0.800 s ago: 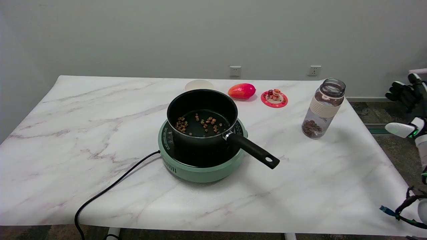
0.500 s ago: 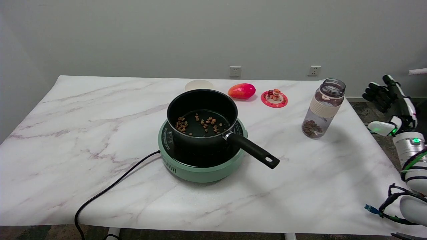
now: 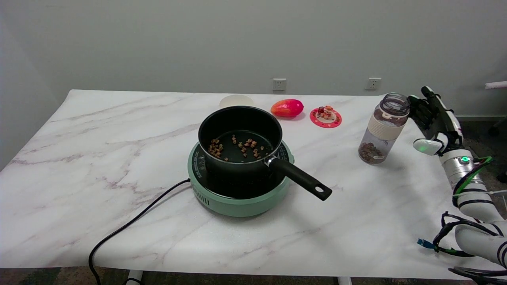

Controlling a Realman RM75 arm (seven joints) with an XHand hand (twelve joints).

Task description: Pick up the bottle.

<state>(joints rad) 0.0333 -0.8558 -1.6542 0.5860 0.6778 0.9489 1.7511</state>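
The bottle [image 3: 383,128] stands upright just left of the right hand [image 3: 435,120], whose fingers [image 3: 418,109] are spread and empty, near its neck but not touching.

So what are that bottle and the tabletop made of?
The bottle looks like clear, smoky plastic, or perhaps glass: brown bits show through it. A matte cream band, maybe silicone, wraps its shoulder. The tabletop has a white marble look with grey veins; possibly only a printed surface.
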